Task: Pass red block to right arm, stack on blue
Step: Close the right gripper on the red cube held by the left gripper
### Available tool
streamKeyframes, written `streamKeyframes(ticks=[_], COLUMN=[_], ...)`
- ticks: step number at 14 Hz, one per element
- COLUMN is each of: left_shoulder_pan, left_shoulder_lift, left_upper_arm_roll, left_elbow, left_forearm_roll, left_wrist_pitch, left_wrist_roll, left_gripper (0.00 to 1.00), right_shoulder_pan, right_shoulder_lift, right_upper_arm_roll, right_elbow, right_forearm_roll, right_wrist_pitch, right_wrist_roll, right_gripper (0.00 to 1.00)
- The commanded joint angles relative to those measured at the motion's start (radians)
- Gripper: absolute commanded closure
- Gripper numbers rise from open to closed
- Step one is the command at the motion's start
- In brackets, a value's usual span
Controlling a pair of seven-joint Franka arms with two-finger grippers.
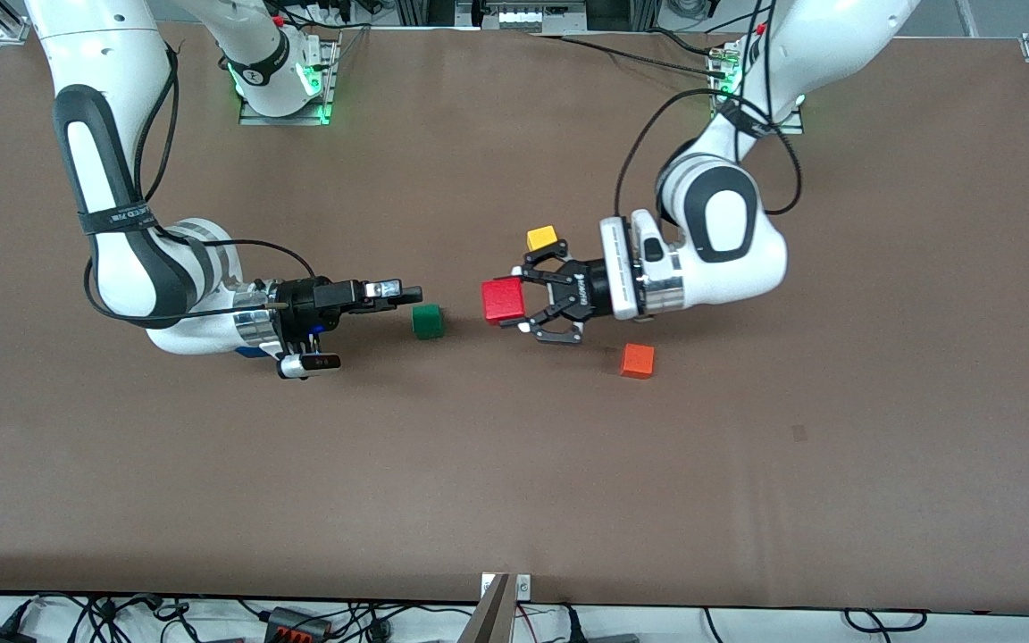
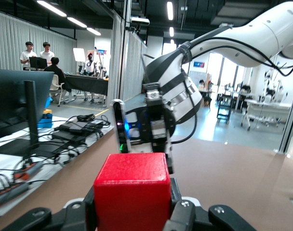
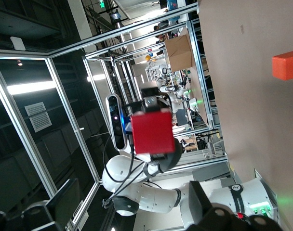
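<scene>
My left gripper (image 1: 522, 301) lies level above the middle of the table, shut on the red block (image 1: 503, 300), which sticks out toward the right arm. In the left wrist view the red block (image 2: 132, 190) fills the space between the black claw fingers. My right gripper (image 1: 412, 293) is open and level, and points at the block across a gap over the green cube (image 1: 428, 321). From the right wrist the red block (image 3: 153, 131) shows straight ahead. A small patch of blue (image 1: 251, 351) shows under the right wrist, mostly hidden by the arm.
A yellow cube (image 1: 541, 238) sits on the brown table just farther from the front camera than the left gripper. An orange cube (image 1: 637, 361) lies nearer to that camera, below the left wrist. The green cube rests on the table under the gap between the grippers.
</scene>
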Motion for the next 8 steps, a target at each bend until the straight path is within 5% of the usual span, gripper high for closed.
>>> streamKeyframes(ticks=[1,8], left_shoulder_pan=[-0.043,-0.083], left_shoulder_lift=[0.013,0.014], left_upper_arm_roll=[0.001,0.002], left_elbow=[0.019,0.021], left_forearm_roll=[-0.070,-0.134], left_wrist_pitch=[0.031,0.055], left_wrist_roll=[0.062,0.062], left_gripper=[0.88,0.88], right_shoulder_pan=[0.022,0.092], right_shoulder_lift=[0.071,0.076], right_upper_arm_roll=[-0.004,-0.008], right_elbow=[0.097,0.131], right_forearm_roll=[0.016,-0.054], right_wrist_pitch=[-0.005,0.095], right_wrist_roll=[0.022,0.063], right_gripper=[0.00,0.00])
